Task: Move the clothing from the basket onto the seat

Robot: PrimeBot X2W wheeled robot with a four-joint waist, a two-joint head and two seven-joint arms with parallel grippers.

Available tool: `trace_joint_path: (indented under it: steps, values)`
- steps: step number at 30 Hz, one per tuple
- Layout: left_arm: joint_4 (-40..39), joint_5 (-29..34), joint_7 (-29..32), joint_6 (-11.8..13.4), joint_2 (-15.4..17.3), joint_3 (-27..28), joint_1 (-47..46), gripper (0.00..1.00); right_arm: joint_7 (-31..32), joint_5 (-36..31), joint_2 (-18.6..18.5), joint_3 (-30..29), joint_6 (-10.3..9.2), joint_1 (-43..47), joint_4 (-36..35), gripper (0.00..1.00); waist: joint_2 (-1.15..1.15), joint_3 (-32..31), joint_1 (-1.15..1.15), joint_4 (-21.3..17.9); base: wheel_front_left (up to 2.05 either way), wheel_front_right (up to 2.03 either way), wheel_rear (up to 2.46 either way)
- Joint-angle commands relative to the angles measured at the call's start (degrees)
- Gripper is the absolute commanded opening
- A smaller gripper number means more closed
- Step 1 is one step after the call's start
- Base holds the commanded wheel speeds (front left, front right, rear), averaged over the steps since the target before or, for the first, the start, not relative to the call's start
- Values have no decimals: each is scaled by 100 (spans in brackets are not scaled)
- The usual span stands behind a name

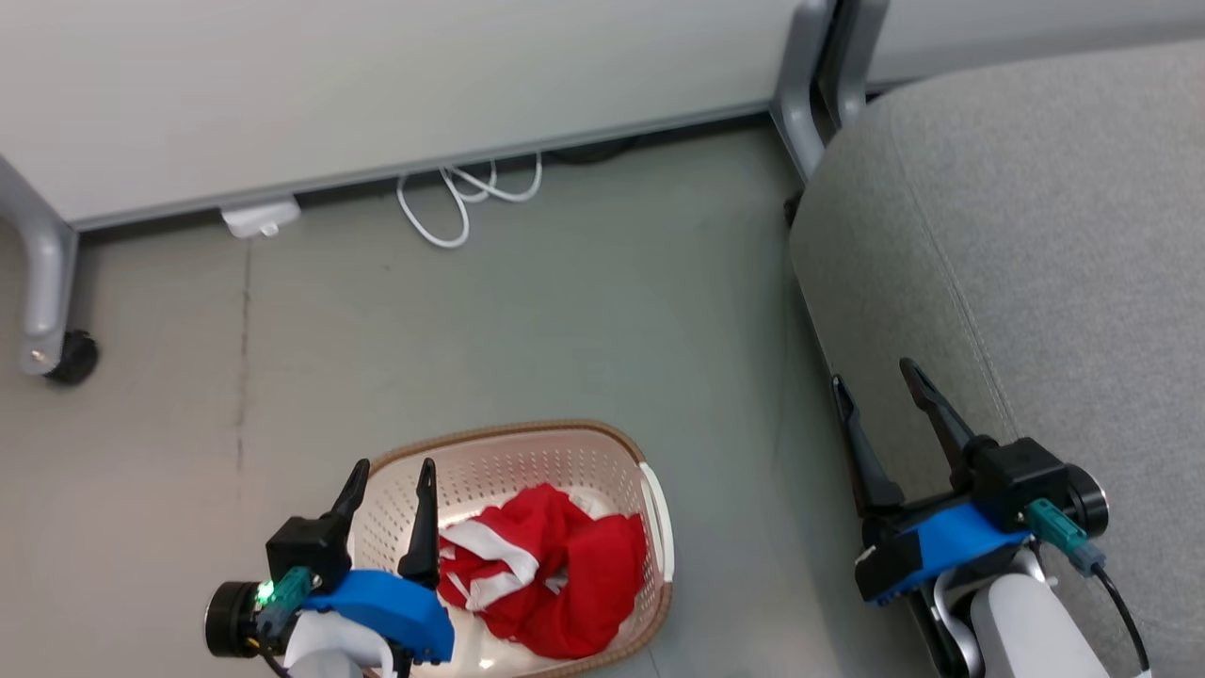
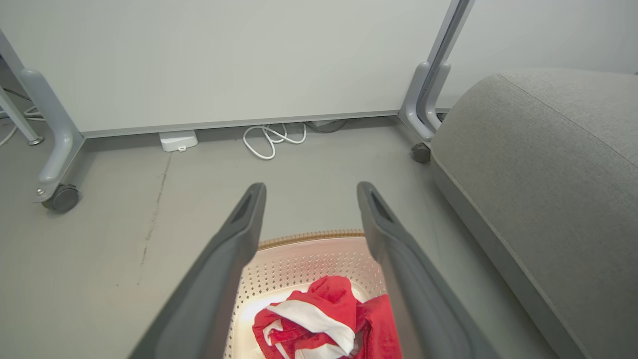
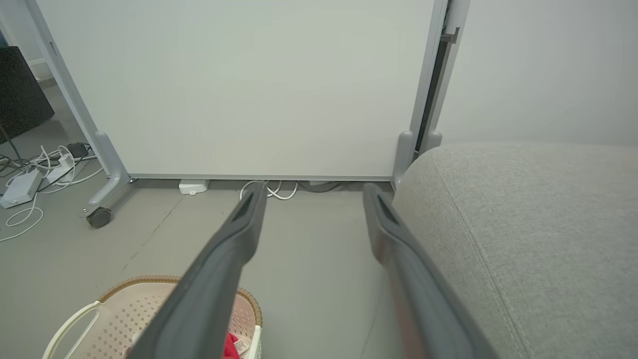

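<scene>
Hovering at lower left of the head view, the left gripper (image 1: pixel 394 466) sat over the left part of the basket (image 1: pixel 527 431), fingers spread wide, nothing held, pointing up-frame. It was probably staged there for a drop onto the clothing (image 1: pixel 555 565) just to its right. The clothing was a crumpled red heap with white stripes inside the basket, bunched toward the lower right; the number of garments could not be told. In the left wrist view the clothing (image 2: pixel 324 319) lay at bottom centre between the two fingers, untouched, with the basket rim (image 2: pixel 309 234) just beyond. The basket stood on the grey floor (image 1: pixel 565 311), apart from the seat (image 1: pixel 1036 235).

The right gripper (image 1: pixel 871 372) at lower right was also wide and empty, its fingers overlapping the seat's left edge in frame; whether they touched it was unclear. It looked parked by the drop-off side, out of the left arm's way. The seat took the right side of the frame with no red on it, so the task looked to be at its start. The right wrist view had the seat (image 3: pixel 523 224) at right and the basket (image 3: pixel 149 309) at lower left.

Far, upper frame: a white cable (image 1: pixel 452 202) looped under a pale partition panel (image 1: pixel 377 75), with a caster (image 1: pixel 71 358) at far left. None of it was in the path.
</scene>
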Motion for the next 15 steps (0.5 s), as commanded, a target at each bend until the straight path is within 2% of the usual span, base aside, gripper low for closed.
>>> trace_joint_path:
  steps: [1, 15]
  values:
    - [168, -29, -16, -21, 3, -4, -246, 100, -19, 39, -17, 38, 1, -152, -47, 100, 0, 417, 0, -204, 0, 0, 0]
    - [1788, -671, -16, -73, 5, 66, -1319, 100, -47, 53, -16, 190, 1, -644, -278, 100, 0, 1697, 0, -390, 0, 0, 0]
